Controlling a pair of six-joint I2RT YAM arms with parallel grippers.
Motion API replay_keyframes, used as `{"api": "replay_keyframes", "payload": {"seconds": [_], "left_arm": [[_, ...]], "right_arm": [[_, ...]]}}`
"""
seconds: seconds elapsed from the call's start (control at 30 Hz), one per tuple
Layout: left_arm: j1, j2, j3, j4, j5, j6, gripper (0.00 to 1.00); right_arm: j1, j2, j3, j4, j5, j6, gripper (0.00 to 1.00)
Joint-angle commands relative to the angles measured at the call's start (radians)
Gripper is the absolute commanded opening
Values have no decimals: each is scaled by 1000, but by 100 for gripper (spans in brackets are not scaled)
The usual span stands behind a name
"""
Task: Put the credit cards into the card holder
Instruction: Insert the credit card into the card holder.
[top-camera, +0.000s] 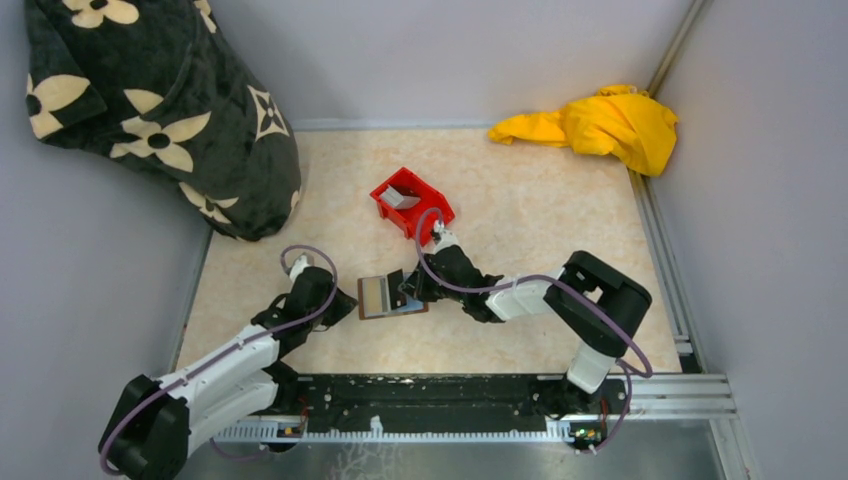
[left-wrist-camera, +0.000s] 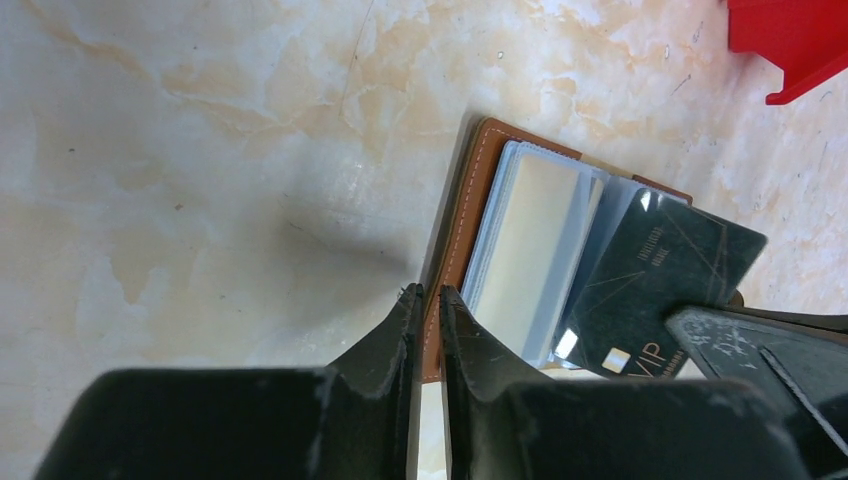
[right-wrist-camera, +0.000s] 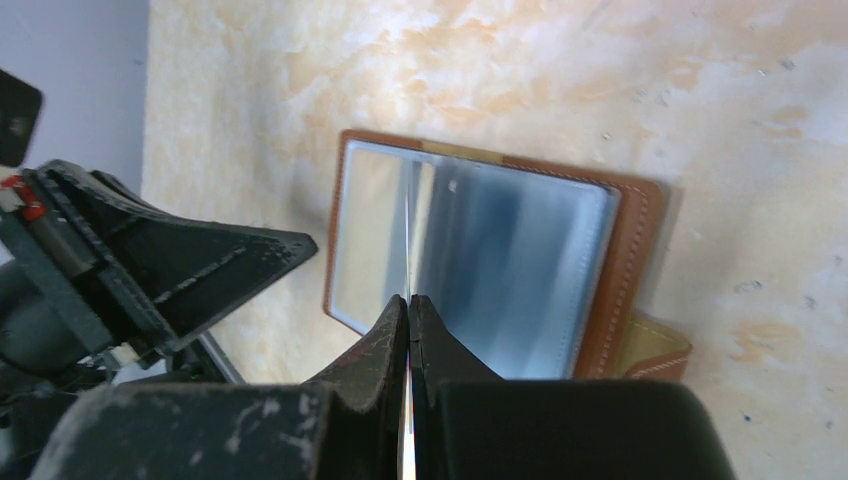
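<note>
Brown leather-like covers were seen spread open on the marbled desk (top-camera: 520, 230), where the card holder (top-camera: 372, 297) was laid flat between the two arms in the near half, its clear plastic sleeves turned upward. A dark card (left-wrist-camera: 655, 275), marked with thin gold lines and the letters VIP, was held over the sleeves at the holder's right side. One of its edges was brought against the sleeves, though whether it was entered into a pocket could not be told. In the right wrist view this card was seen only edge-on, as a thin pale line. The right hand (right-wrist-camera: 409, 300) was pressed together on that card, with no gap shown between its fingers beyond the card itself. The left hand (left-wrist-camera: 430, 292) was set at the holder's left edge, and its fingers were drawn nearly together, with the stitched brown cover pinched between them.

Farther back, just behind the right hand, a red bin (top-camera: 435, 212) was placed at an angle, and a pale card (top-camera: 402, 198) was seen lying inside it. A yellow cloth (top-camera: 605, 122) was bunched in the far right corner of the desk. A black blanket (top-camera: 150, 100) printed with cream flowers was heaped at the far left.
</note>
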Motion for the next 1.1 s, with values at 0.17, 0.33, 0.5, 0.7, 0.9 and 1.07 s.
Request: {"api": "replay_keyframes", "payload": {"seconds": [0.17,0.33,0.5,0.7,0.9,1.07], "left_arm": [[-6,33,-16,45,10,-8,16],[-5,42,-18,52,14,-10,15],[-6,59,-21,65,26,-12,15],[-6,71,-24,71,29,-11,14],[-6,88,-25,79,34,-12,14],[-6,92,-26,80,36,-12,14]], "right_arm": [[-20,48,-22,98,-19,16,0],[-27,63,-26,122,-36,30,0],[-37,78,-28,148,-65,49,0],[-54,97,-30,177,-108,72,0],[-64,120,-22,183,-144,85,0],[-71,152,-15,193,-167,99,0]]}}
